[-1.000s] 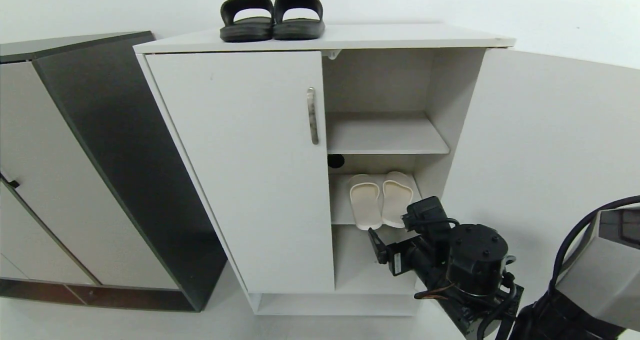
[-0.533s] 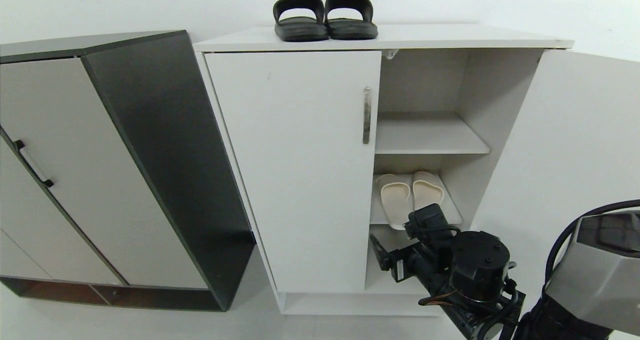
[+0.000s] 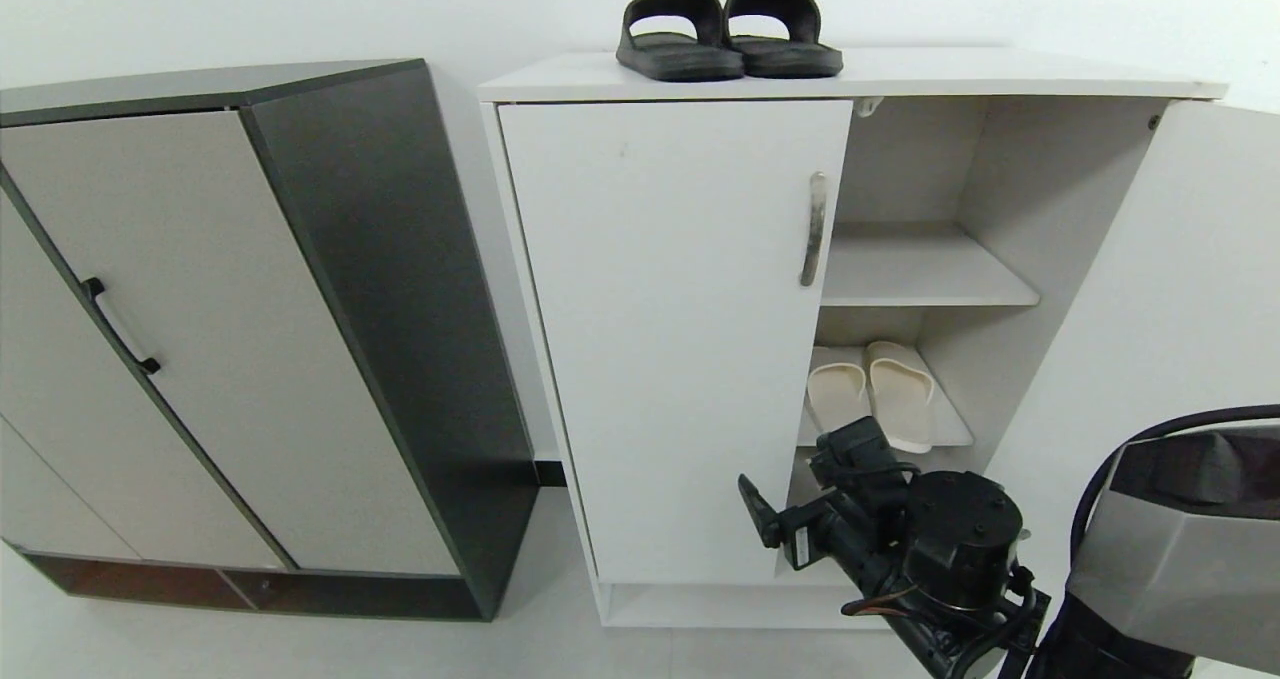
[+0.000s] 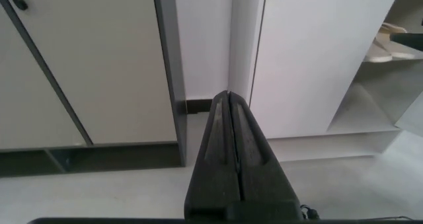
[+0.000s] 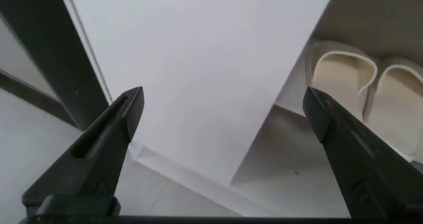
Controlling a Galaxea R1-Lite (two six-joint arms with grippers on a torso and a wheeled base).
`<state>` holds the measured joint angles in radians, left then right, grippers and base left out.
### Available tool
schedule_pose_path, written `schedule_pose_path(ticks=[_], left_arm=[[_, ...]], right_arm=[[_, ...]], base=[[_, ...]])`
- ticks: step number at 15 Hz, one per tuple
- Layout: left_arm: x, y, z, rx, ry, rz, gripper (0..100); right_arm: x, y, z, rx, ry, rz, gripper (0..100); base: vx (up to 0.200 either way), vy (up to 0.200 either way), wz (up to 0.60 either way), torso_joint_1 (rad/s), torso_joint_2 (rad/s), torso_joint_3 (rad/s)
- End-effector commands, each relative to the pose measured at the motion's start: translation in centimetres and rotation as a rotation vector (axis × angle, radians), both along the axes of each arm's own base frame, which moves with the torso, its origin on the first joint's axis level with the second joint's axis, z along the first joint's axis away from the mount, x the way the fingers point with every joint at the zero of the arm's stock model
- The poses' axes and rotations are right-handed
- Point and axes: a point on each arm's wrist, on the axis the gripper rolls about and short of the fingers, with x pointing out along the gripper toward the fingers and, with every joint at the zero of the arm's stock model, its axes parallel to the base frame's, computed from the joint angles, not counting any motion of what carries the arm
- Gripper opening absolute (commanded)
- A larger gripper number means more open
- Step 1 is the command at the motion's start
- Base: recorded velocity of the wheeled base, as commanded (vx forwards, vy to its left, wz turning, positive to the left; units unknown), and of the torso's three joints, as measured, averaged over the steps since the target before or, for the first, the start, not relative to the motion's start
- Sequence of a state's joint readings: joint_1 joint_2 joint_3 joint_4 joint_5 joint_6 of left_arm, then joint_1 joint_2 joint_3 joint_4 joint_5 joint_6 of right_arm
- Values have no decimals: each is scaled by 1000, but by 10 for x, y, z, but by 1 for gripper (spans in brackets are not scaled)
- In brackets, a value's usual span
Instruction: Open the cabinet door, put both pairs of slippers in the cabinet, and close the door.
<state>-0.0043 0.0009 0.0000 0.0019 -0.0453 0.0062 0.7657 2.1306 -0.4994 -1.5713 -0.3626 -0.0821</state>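
My left jaws are pressed flat together with nothing between them, the two fingers (image 4: 221, 151) meeting in a thin line. They point toward the gap between the grey cabinet (image 3: 380, 289) and the white cabinet (image 3: 1000, 64), down near the floor (image 4: 132, 191).

The grey cabinet stands farthest left, its pale door shut, with a black handle (image 3: 120, 325) on that door. Just beside it stands the white cabinet. Its left door (image 3: 670, 339) is shut, and a metal handle (image 3: 815, 229) runs upright along the door's right edge. On the cabinet's top surface, above that shut door and close to the wall, the black slippers (image 3: 728, 31) sit side by side, touching.

To the right of the shut door the cabinet is open. The upper shelf (image 3: 920, 274) is bare. Below it, on the middle shelf (image 3: 950, 429), the cream slippers (image 3: 875, 391) lie side by side; the lower end of the left one is hidden behind my right arm. The right door (image 3: 1180, 289) is swung wide open, away from the cabinet.

My right jaws hang low in front of the white cabinet, near the bottom corner of the shut left door. They are spread wide and hold nothing. In the right wrist view, the lower part of the left door shows between the two fingers, and the cream slippers show behind the right finger.
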Motion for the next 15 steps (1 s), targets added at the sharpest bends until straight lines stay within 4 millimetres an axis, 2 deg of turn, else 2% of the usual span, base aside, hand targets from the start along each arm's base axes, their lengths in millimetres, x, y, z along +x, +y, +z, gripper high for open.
schedule_pose_path(ticks=[1, 15], left_arm=[[0, 0, 0, 0, 0, -1, 0], [0, 0, 0, -6, 1, 1, 0]], right_arm=[[0, 1, -6, -13, 13, 6, 100], [-5, 4, -9, -51, 13, 28, 100]], base=[[0, 0, 0, 0, 0, 0], [0, 0, 0, 0, 0, 0]])
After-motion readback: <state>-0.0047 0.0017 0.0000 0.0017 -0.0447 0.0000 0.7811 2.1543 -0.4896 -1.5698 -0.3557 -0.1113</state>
